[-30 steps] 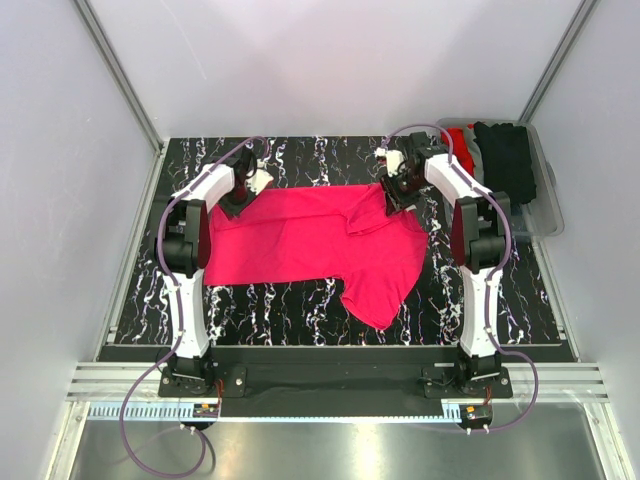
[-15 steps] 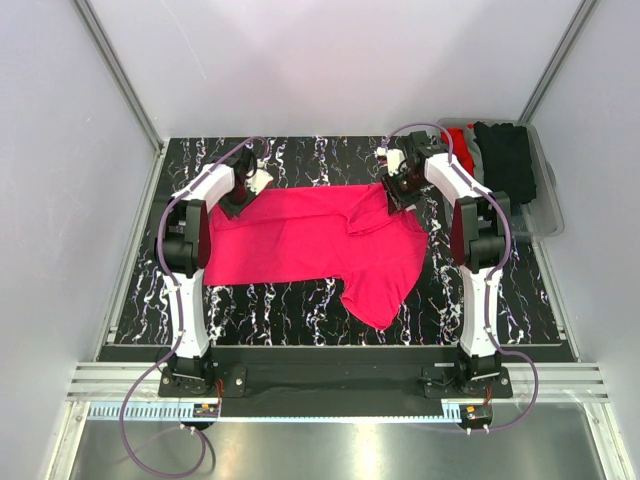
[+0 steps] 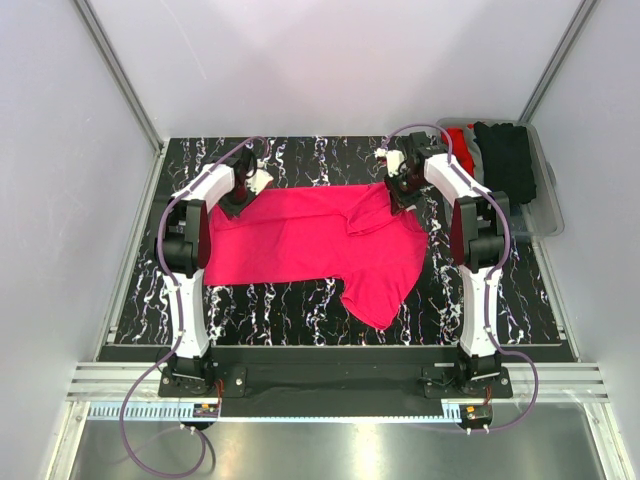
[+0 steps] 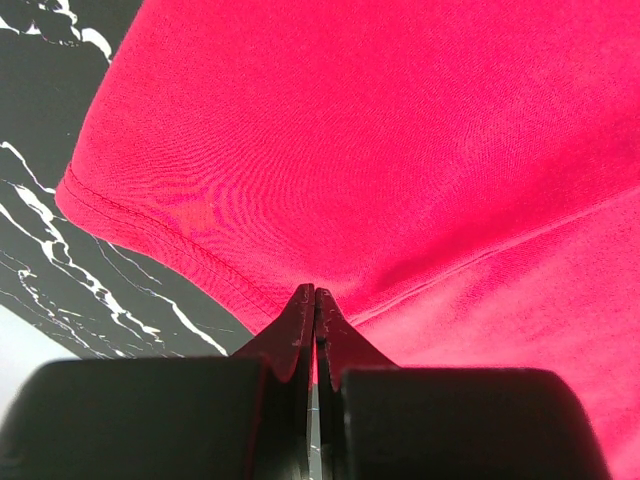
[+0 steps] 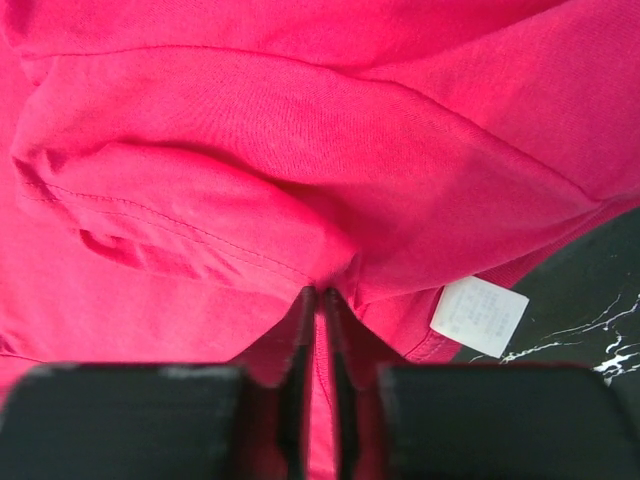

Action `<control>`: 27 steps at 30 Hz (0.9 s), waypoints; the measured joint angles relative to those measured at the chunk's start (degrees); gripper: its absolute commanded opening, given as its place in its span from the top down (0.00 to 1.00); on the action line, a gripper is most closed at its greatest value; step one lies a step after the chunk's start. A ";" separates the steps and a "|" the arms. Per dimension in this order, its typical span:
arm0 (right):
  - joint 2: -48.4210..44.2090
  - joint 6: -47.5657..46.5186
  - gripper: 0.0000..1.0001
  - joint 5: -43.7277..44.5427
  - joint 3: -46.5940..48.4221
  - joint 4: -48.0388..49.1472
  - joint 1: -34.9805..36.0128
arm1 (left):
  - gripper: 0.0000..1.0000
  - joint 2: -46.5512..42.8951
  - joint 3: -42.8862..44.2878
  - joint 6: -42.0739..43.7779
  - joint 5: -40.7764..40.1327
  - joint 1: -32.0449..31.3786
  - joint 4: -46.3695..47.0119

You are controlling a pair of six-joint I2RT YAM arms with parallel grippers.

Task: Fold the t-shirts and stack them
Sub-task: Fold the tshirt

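Right jaws narrowed since before — now pinching pinkish-red t-shirt point(image 3: 300, 240) near its label point(image 5: 478, 316), left jaws clamped on hem point(image 4: 150, 225).

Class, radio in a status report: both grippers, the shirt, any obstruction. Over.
Left gripper shut on pinkish-red t-shirt hem. Right gripper shut on folds by white label. Other shirts in bin, aside.

In both wrist views the pinkish-red t-shirt point(image 4: 380, 150) runs past the frame edges, so its outline is lost there. The print on its white label point(image 5: 478, 315) is too blurred to read. From above, the left end effector point(image 3: 240, 200) and right end effector point(image 3: 397, 190) hide their own tips, and the right arm point(image 3: 470, 230) covers part of the red shirt point(image 3: 458, 140) in the bin point(image 3: 548, 205).
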 measured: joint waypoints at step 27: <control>-15.87 5.70 1.00 -6.49 -15.72 -2.67 2.36 | 1.00 0.00 0.00 0.00 0.02 -0.13 0.02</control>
